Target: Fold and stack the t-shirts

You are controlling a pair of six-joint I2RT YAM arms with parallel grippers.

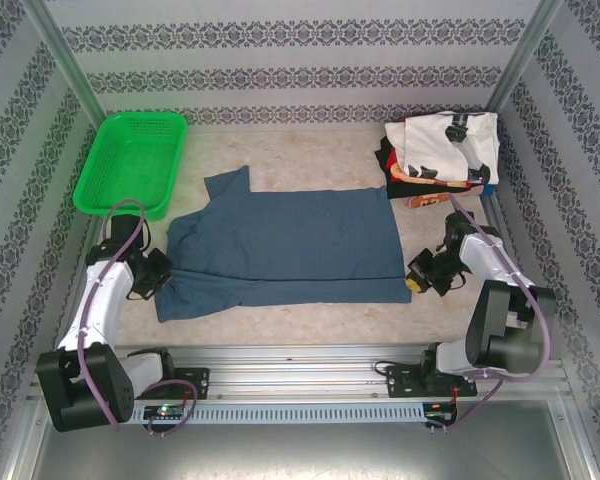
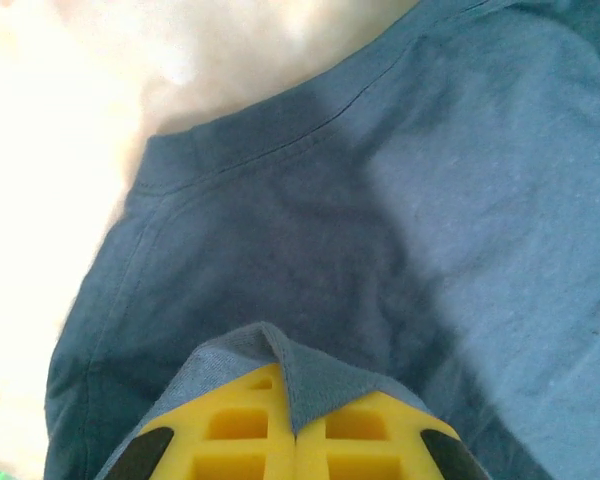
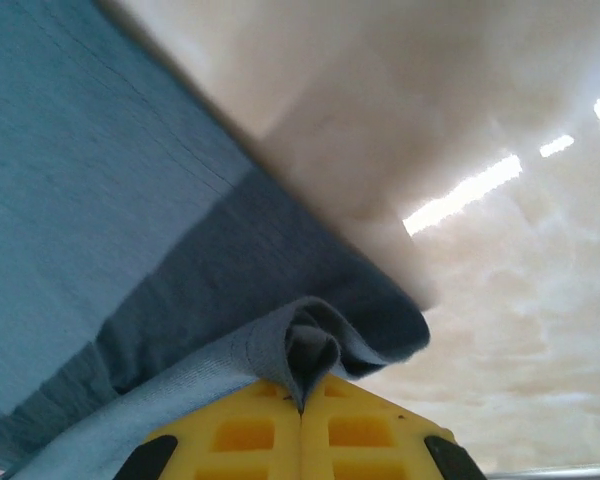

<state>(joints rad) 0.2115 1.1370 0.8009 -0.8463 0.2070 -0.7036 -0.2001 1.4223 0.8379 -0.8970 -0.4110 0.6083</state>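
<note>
- Surroundings: a slate-blue t-shirt lies spread across the middle of the table, one short sleeve pointing toward the far left corner. A crease runs along its length near its near edge.
- Surroundings: a pile of t-shirts sits in the far right corner, well apart from both my claws. The top one is white with black-and-orange print, and black and red cloth shows beneath it. The pile's near edge lies just beside the far right corner of the slate-blue t-shirt.
- Obstructions: my two arms flank the slate-blue t-shirt, one at each end. Nothing lies on top of the shirt.
- Left claw: closed on the slate-blue t-shirt at its left end, near the near left corner of the table. In the left wrist view the yellow fingers meet with a fold of blue cloth pinched between them.
- Right claw: closed on the same shirt at its near right corner. In the right wrist view a bunched fold of the hem is clamped between the yellow fingers, and the cloth rises off the table there.
- Container: a green mesh basket stands in the far left corner, just beyond the sleeve. Its mesh floor shows across the whole interior.
</note>
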